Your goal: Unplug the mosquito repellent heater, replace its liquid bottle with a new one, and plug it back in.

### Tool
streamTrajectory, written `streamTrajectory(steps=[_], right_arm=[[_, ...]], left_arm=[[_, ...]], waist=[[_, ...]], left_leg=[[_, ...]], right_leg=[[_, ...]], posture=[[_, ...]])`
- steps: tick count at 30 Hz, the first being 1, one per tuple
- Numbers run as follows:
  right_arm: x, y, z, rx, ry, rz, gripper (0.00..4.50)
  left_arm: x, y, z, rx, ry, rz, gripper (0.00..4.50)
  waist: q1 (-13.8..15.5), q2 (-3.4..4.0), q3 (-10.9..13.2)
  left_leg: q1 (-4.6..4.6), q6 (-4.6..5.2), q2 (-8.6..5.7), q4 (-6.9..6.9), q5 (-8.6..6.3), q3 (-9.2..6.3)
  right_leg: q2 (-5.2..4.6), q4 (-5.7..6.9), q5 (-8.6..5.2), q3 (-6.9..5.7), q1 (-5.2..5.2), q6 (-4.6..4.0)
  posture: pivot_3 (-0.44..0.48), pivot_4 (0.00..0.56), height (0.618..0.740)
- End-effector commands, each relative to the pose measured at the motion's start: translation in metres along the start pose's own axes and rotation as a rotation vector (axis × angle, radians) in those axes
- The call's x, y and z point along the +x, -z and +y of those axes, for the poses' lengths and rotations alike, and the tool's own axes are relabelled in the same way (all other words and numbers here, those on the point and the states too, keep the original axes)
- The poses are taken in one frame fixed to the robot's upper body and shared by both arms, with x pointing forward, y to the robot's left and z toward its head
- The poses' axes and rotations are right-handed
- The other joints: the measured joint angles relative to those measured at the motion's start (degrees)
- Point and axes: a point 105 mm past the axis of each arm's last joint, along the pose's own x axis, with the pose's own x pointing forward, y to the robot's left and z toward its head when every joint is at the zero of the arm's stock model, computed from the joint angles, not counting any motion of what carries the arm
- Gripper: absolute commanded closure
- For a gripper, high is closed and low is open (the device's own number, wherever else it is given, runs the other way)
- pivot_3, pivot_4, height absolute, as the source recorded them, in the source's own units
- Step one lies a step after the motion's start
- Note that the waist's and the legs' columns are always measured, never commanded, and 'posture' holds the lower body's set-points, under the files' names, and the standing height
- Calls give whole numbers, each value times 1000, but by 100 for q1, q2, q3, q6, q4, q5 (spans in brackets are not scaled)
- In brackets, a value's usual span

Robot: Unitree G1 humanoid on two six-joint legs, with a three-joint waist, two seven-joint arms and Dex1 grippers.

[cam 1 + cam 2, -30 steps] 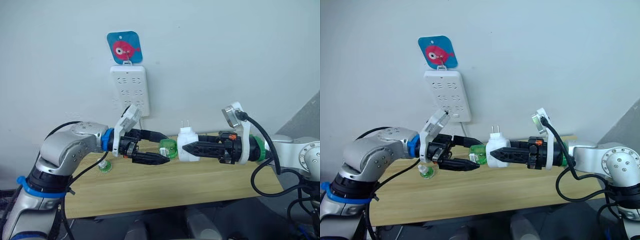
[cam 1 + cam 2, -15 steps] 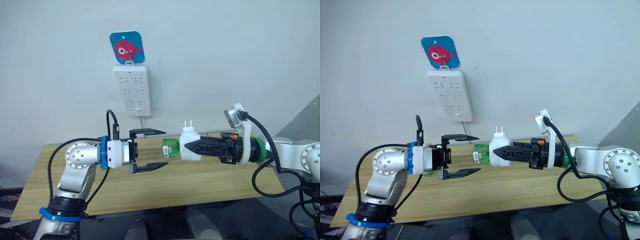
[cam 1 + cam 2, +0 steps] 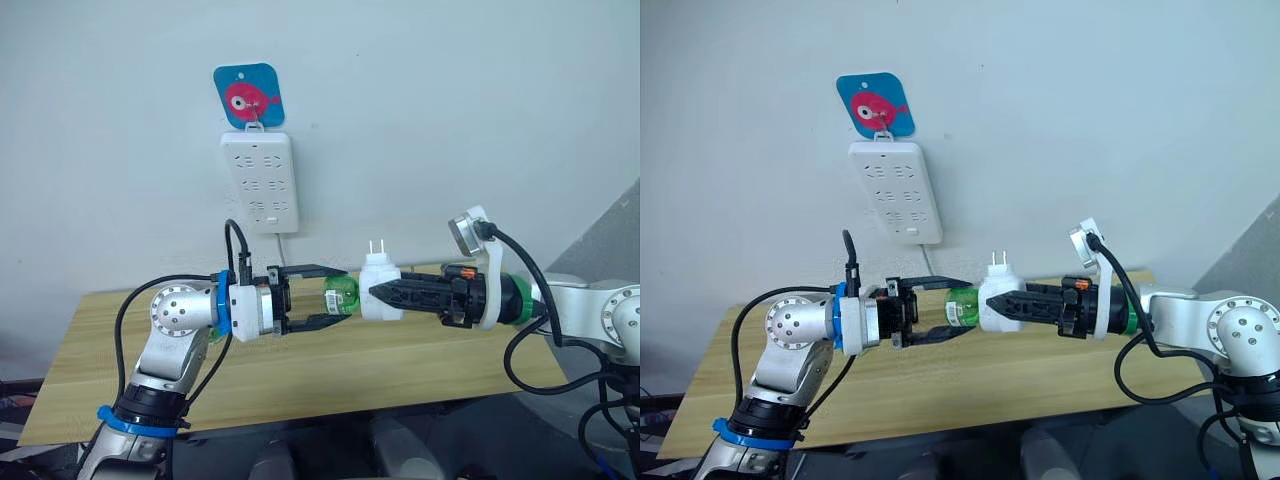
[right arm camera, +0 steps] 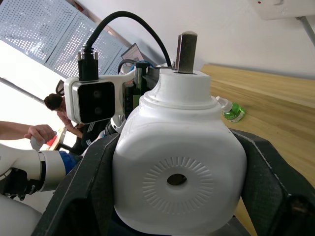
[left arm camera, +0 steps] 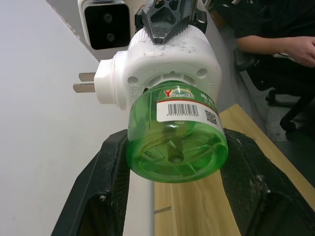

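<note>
The small white rounded plastic heater [image 4: 179, 187] looked smooth and faintly glossy, with two dull grey metal prongs [image 5: 83, 82] on its back, while the translucent green plastic liquid bottle [image 5: 175, 139] screwed into it shone glossily and wore a paper-like printed label (barcode side showing). The black fingers [image 5: 98, 191] of the left gripper [image 3: 325, 296] were matt plastic with a slightly rough, scuffed surface, as were the black fingers [image 4: 275, 177] of the right gripper [image 3: 378, 292]. The pale wooden table [image 3: 420, 350] had a smooth, matt grained top, and the tall white plastic wall power strip [image 3: 259, 182] looked smooth and matt.
</note>
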Motion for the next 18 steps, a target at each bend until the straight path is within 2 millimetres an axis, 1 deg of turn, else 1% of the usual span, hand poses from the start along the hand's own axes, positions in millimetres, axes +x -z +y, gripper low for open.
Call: streamTrajectory(steps=[1,3,5,6,7,8,9,10,12,14,18], right_arm=[[-1,-7,10,-29,-34,-24,1485],[-1,-6,10,-31,-33,-20,1485],[0,-6,10,-33,-33,-17,1485],[0,-5,10,-39,-34,-9,1485],[0,-4,10,-42,-36,-4,1485],[0,-2,11,-53,-39,9,1485],[0,0,12,-67,-44,27,1485],[0,1,14,-69,-51,35,1485],[1,3,16,-75,-62,44,1485],[2,3,17,-78,-69,46,1485],[2,4,17,-78,-74,46,1485]], left_arm=[[3,-14,7,11,-3,-43,2273],[3,-15,5,-33,32,-40,2273],[-2,-11,8,-204,14,-5,2273],[-5,-5,8,-317,16,44,2273],[-11,3,7,-480,12,111,2273],[-15,6,8,-621,1,145,2273],[-18,7,7,-757,10,171,2273],[-20,3,6,-875,48,184,2273],[-22,-6,9,-1024,93,175,2273],[-22,-11,13,-1070,110,174,2273],[-17,-11,17,-1026,101,188,2273]], waist=[[0,0,0],[-1,0,0],[-3,0,0],[-2,0,0],[-8,-1,1],[-12,-1,1],[-10,-2,2],[-10,-1,3],[-4,-2,3],[-3,-1,3],[3,-2,3]], left_leg=[[0,0,0,0,0,0],[0,0,0,0,0,-2],[1,0,1,0,0,-2],[0,0,2,-1,0,-2],[0,0,2,0,0,-3],[0,0,3,0,0,-6],[-1,0,3,0,0,-10],[-1,0,3,0,0,-12],[0,0,3,0,0,-16],[1,0,3,0,0,-18],[1,0,2,-2,0,-15]], right_leg=[[0,0,0,0,0,0],[1,0,0,-1,0,0],[1,1,0,-2,0,0],[2,1,0,-1,0,1],[3,2,-1,-2,0,1],[4,4,-1,-3,-1,2],[5,6,-2,-6,-1,2],[5,9,-3,-8,-2,3],[8,10,-3,-13,-2,3],[8,10,-4,-17,-2,2],[8,7,-4,-14,-2,2]], posture=[[-192,95,724],[-192,95,724],[-192,95,724],[-192,95,724],[-192,95,724],[-192,95,724],[-186,100,724],[-185,100,724],[-183,99,724],[-183,99,724],[-187,101,724]])
